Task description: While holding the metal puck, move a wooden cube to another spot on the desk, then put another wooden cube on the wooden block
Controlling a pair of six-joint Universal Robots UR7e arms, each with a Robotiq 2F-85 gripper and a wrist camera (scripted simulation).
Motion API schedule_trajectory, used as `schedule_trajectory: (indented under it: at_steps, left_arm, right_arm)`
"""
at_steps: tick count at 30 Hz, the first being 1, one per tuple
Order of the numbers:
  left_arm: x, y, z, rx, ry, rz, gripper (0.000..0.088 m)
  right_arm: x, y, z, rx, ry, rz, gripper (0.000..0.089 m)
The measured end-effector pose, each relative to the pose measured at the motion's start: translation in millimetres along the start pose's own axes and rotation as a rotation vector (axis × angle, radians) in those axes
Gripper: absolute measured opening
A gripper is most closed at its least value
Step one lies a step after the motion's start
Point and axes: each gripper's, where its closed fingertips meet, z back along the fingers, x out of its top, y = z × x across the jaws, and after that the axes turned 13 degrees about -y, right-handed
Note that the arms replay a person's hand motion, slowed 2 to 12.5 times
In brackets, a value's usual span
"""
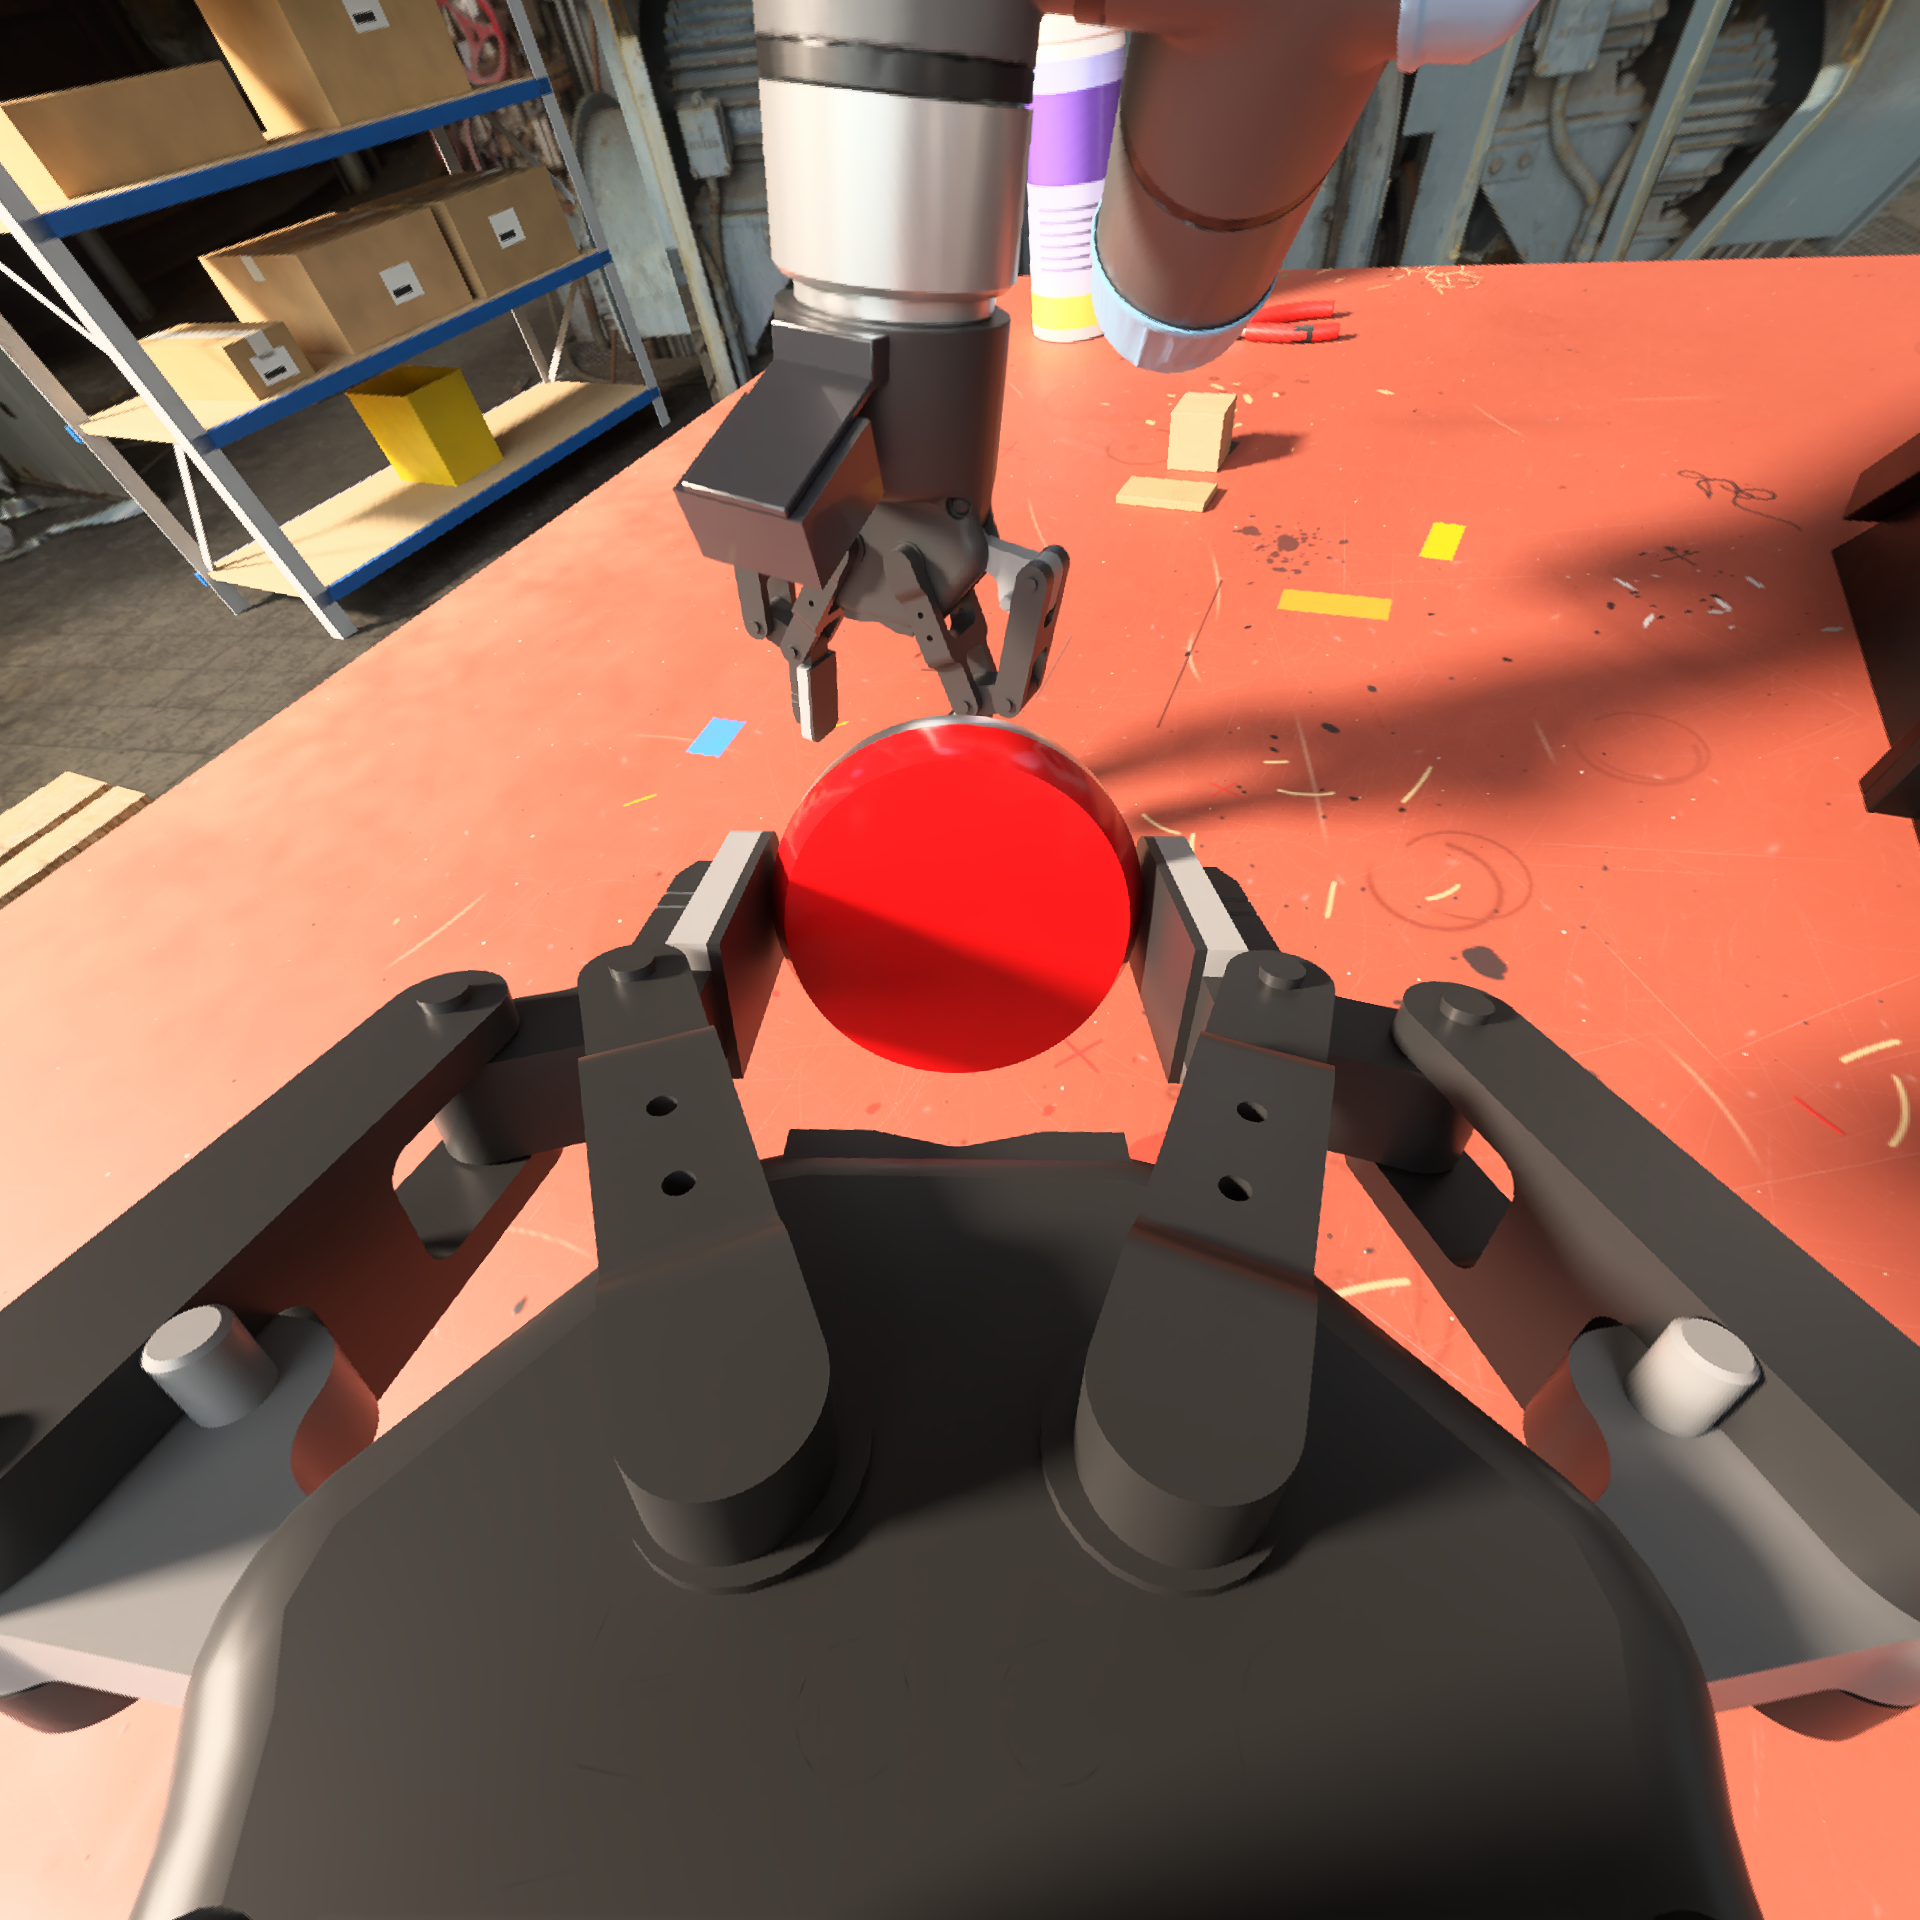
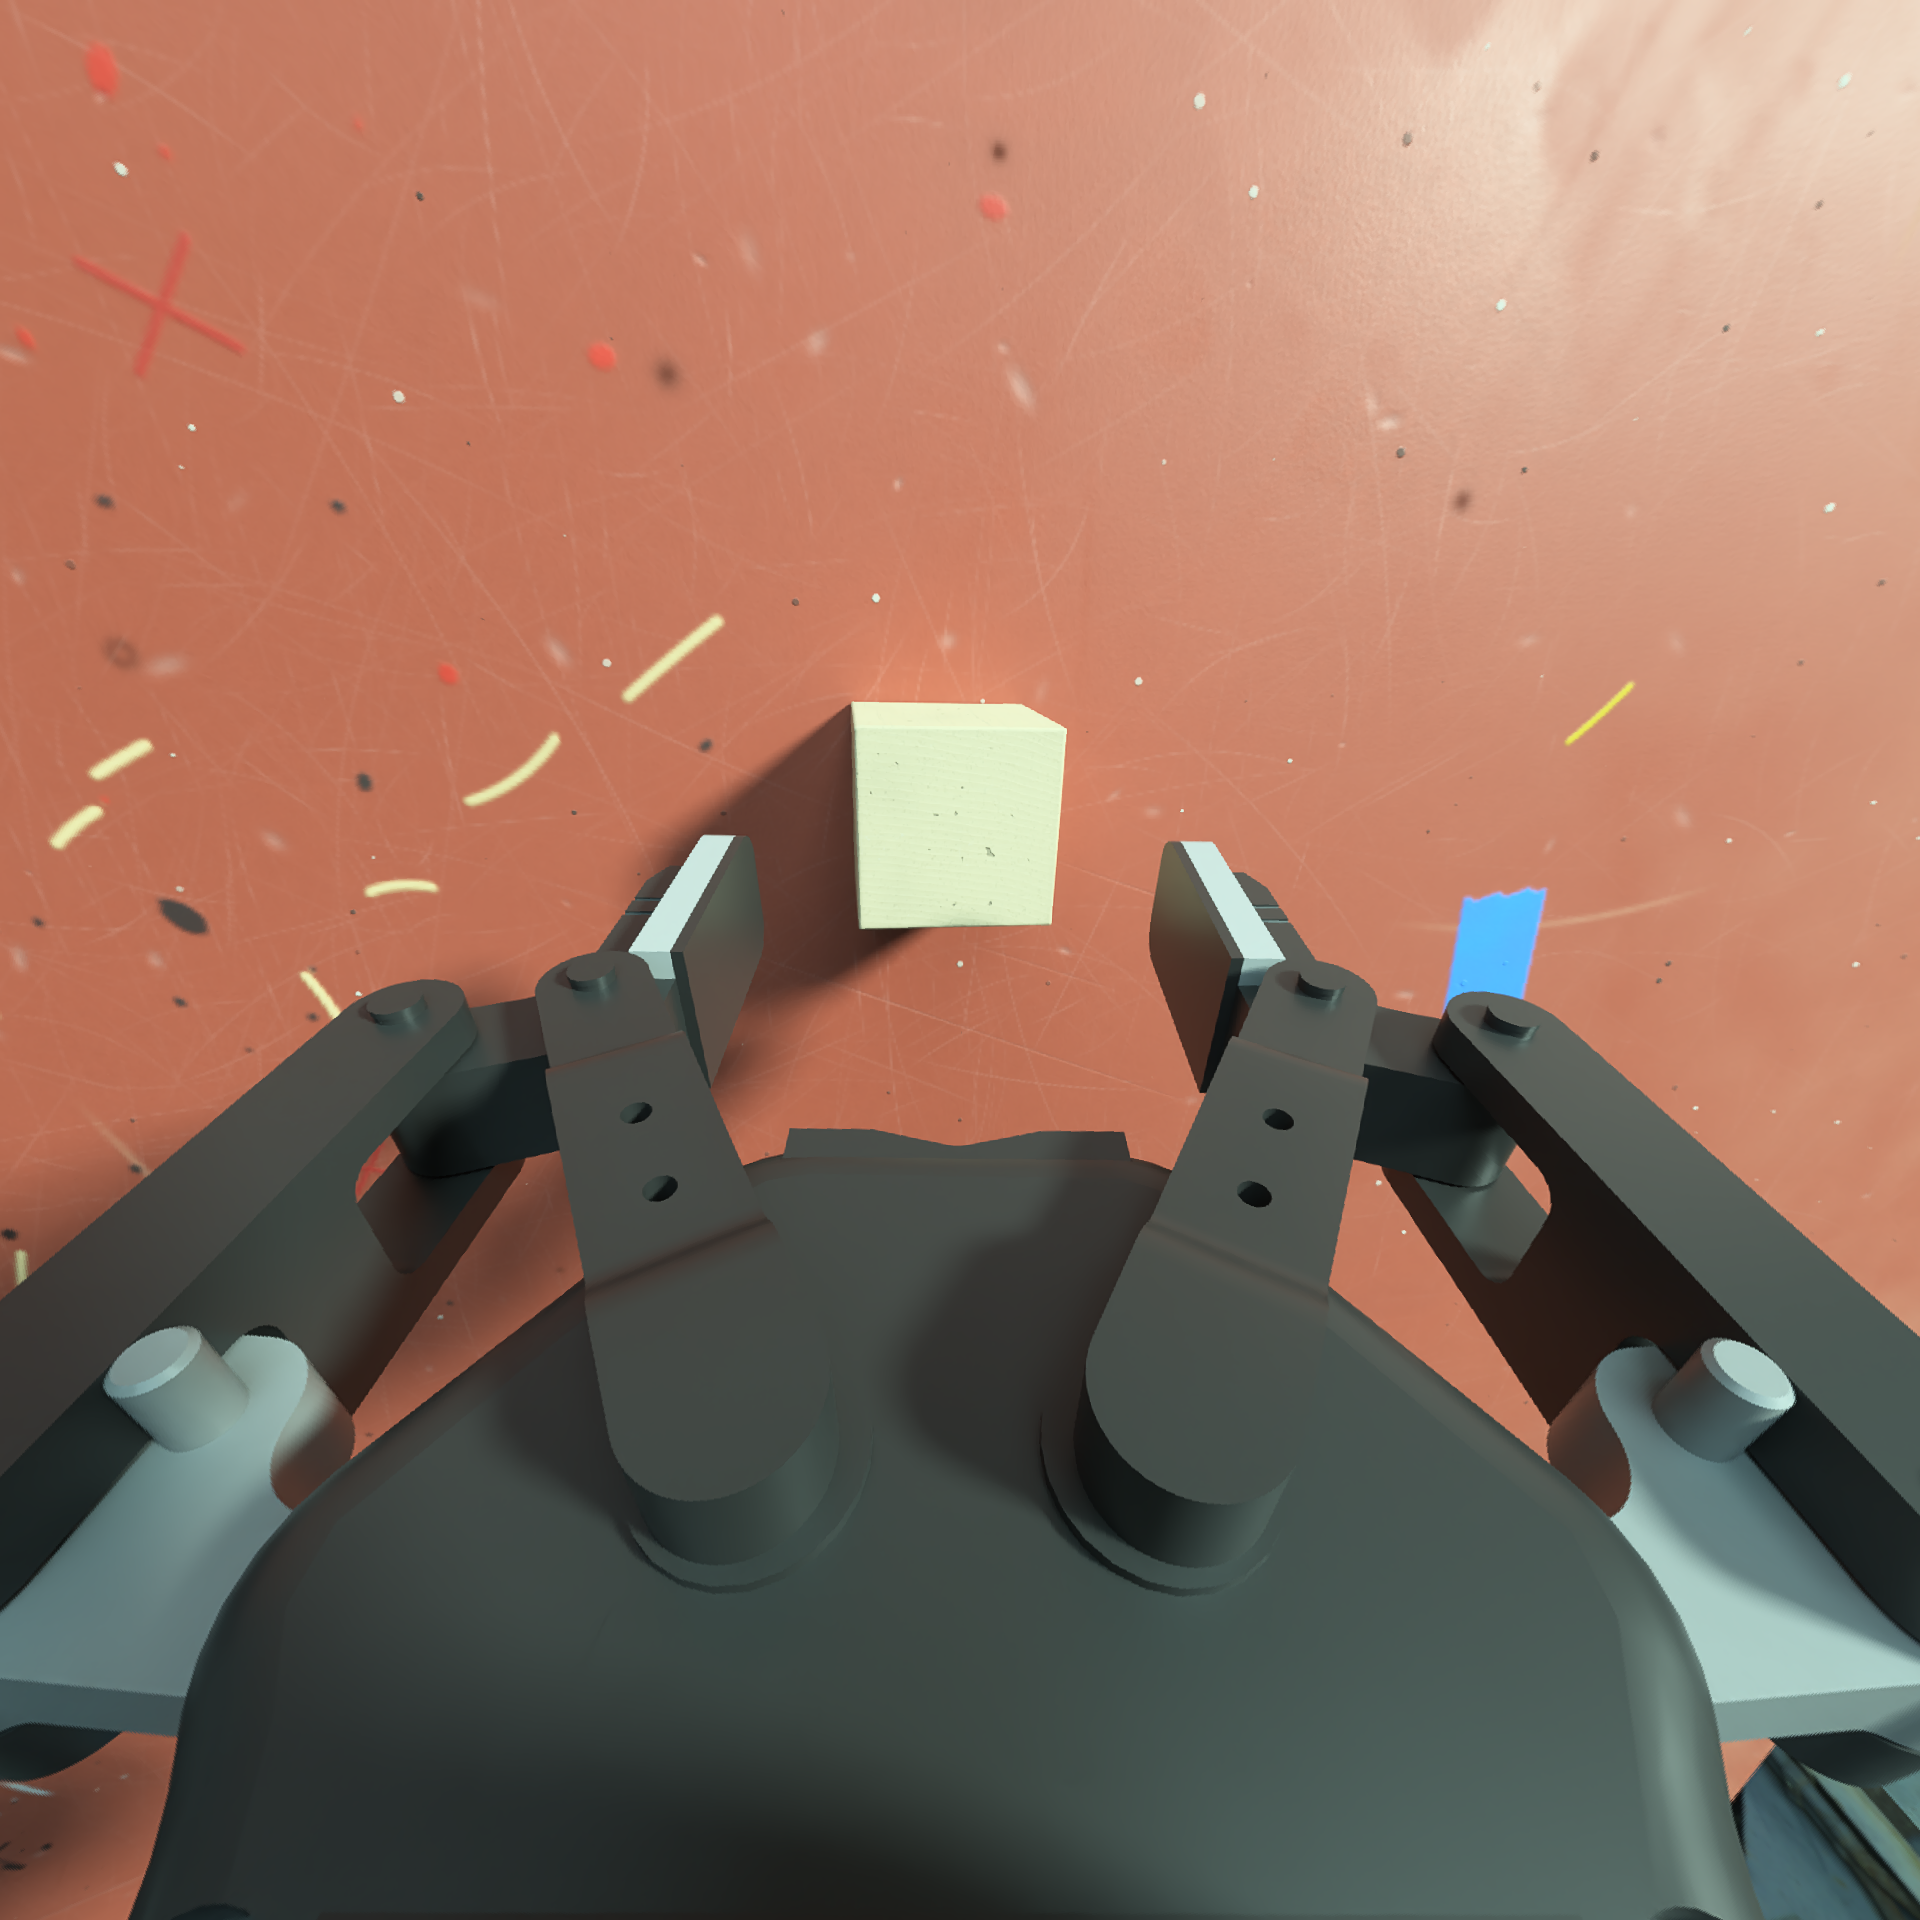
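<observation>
My left gripper (image 1: 956,914) is shut on the red metal puck (image 1: 956,883) and holds it above the orange desk (image 1: 1558,1039). My right gripper (image 2: 956,935) is open and empty, pointing down over a pale wooden cube (image 2: 956,816) that sits on the desk in line with the gap between its fingers. In the left wrist view the right gripper (image 1: 904,698) hangs just behind the puck, which hides that cube. Farther back, a second wooden cube (image 1: 1200,431) stands beside a flat wooden block (image 1: 1166,494).
A purple, white and yellow cylinder (image 1: 1070,208) and red pliers (image 1: 1294,322) lie at the desk's far edge. A dark object (image 1: 1886,623) sits at the right edge. Shelves with boxes (image 1: 332,281) stand beyond the desk's left side. Blue tape (image 2: 1496,940) marks the desk.
</observation>
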Motion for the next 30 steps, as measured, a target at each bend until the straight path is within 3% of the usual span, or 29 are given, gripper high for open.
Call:
schedule_trajectory:
  at_steps: [19,21,24,30]
  left_arm:
    - [-3.6,3.3,-2.2,-0.002,0.008,0.009,0.0588]
    - [-4.1,3.2,-2.5,-0.003,0.010,0.009,0.0588]
    - [-4.6,3.0,-2.9,-0.003,0.012,0.009,0.0588]
    - [-4.1,2.6,-2.6,-0.003,0.010,0.007,0.0588]
  right_arm:
    - [-7.5,2.5,-32.1,0.073,0.051,-0.033,0.0660]
    - [-8.3,2.9,-34.7,0.079,0.061,-0.038,0.0607]
    - [-10.4,3.3,-36.9,0.087,0.084,-0.054,0.0397]
    - [-10.3,0.9,-27.0,0.067,0.105,-0.122,0.0382]
